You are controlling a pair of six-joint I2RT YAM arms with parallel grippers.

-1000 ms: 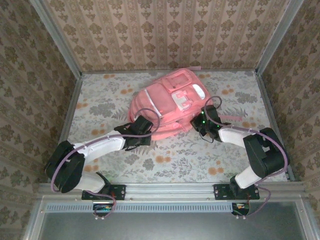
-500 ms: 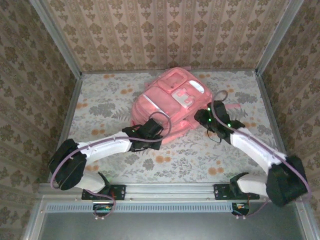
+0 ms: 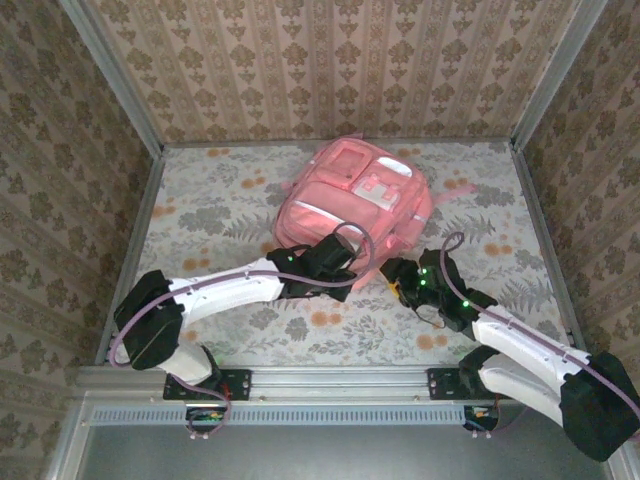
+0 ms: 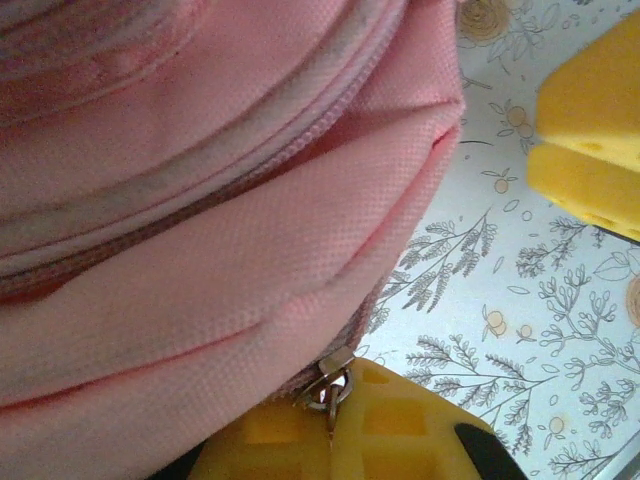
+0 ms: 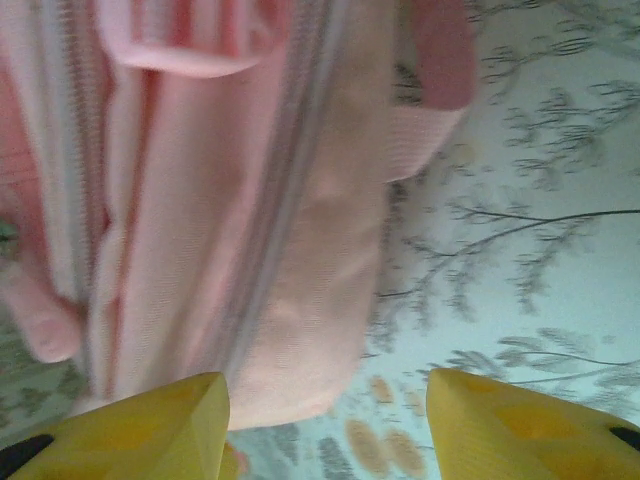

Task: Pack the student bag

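Student bag (image 3: pixel 350 195): zip pull (image 4: pixel 333 385) in left-wrist close-up.

The student bag (image 3: pixel 350 195) lies on the surface (image 3: pixel 200 215), in the middle and near the back wall. The left pincer (image 3: pixel 338 262) reaches in from the left and sits at the bag's front edge. A zip pull (image 4: pixel 331 385) on that edge is pinched between its fingers. The right pincer (image 3: pixel 398 280) is just to its right, in front of the bag's front right corner. Its fingers are apart, with the bag's end just behind the gap.
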